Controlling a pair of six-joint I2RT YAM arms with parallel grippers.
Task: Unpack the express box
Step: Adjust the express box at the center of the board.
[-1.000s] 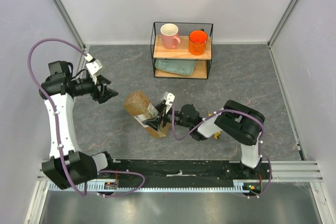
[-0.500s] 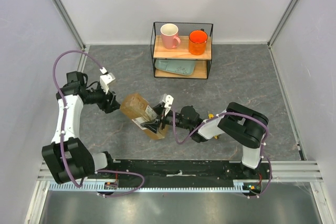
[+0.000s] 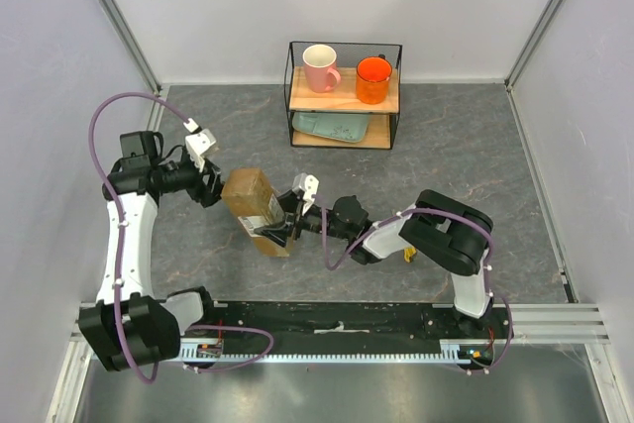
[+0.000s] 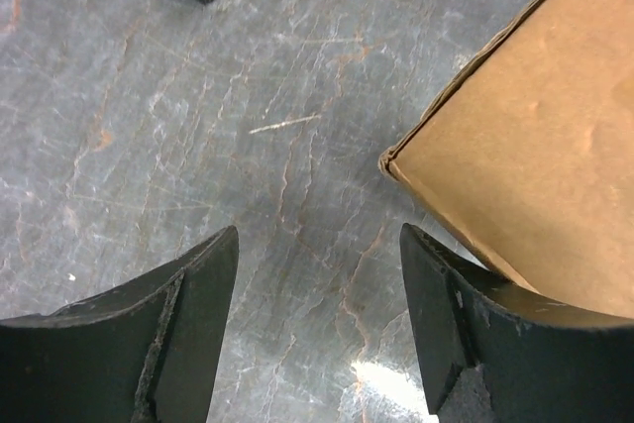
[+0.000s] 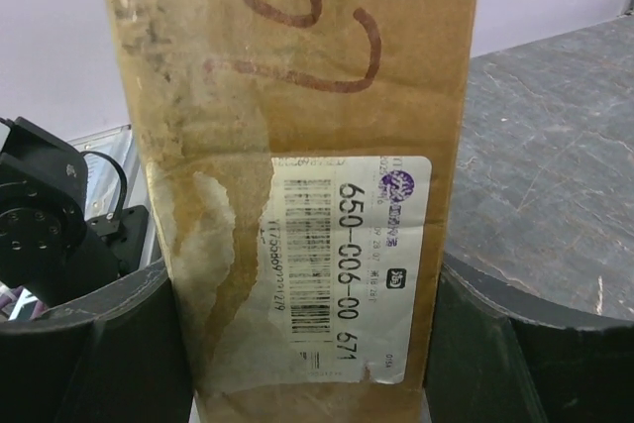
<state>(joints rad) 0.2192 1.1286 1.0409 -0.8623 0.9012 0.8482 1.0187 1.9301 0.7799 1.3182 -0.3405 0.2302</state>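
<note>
Express box (image 3: pixel 256 207): lies forward and left of the wire shelf (image 3: pixel 344 96). My right gripper (image 3: pixel 279 220) clamps it, one finger on each long side of the labelled face. My left gripper (image 3: pixel 214 188), farther left of the shelf, is spread wide and empty, with a box corner just beside one finger.

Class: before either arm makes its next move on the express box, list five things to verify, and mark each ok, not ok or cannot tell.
1. Jaws of the right gripper closed on the express box at its label end: ok.
2. Jaws of the left gripper apart: ok.
3. Box between the left jaws: not ok; its corner sits ahead, off to one side.
4. Box already opened: cannot tell.
5. Shelf apart from both grippers: ok.
</note>
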